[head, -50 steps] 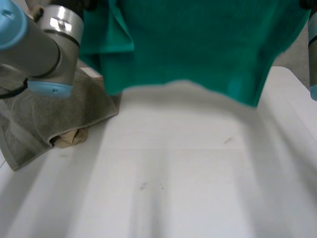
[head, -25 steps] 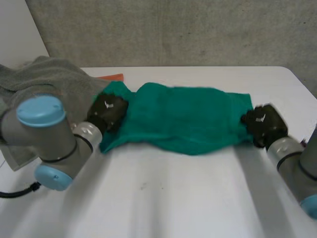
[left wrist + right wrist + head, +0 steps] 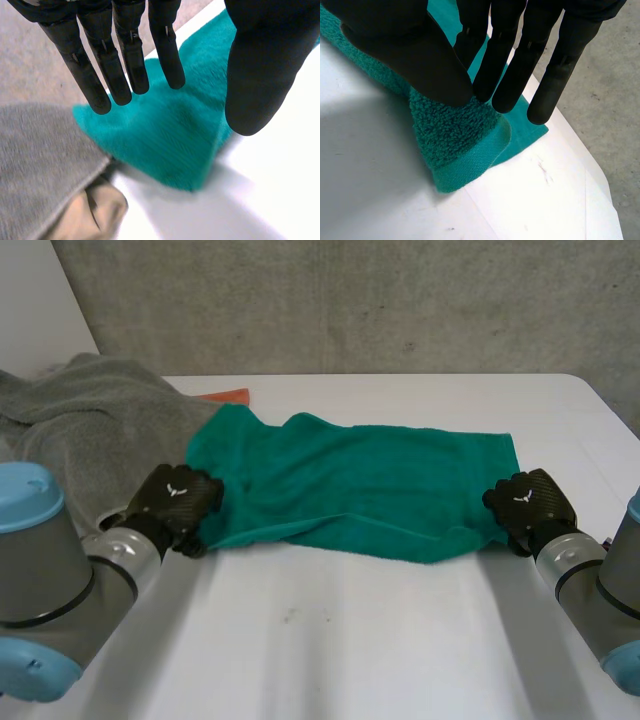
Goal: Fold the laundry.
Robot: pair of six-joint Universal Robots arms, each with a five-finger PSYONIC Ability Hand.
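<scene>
White counter [image 3: 380,640], green towel [image 3: 360,480] looking soft and floppy; left hand [image 3: 178,502] hovers open-fingered over one corner, right hand [image 3: 527,502] pinches the opposite one. I'd grip it by the corners.

Teal towel [image 3: 360,480], white table [image 3: 350,640], black left hand [image 3: 178,502] and right hand [image 3: 525,502].
Towel plain teal, no print, smoother woven band at hem. Grey towel [image 3: 90,420] plain; beige cloth [image 3: 92,215] beside it; orange bit [image 3: 222,396] behind. Table has few small dark marks. Arms [image 3: 60,580] grey with light-blue caps. Floor [image 3: 350,300] mottled grey.
</scene>
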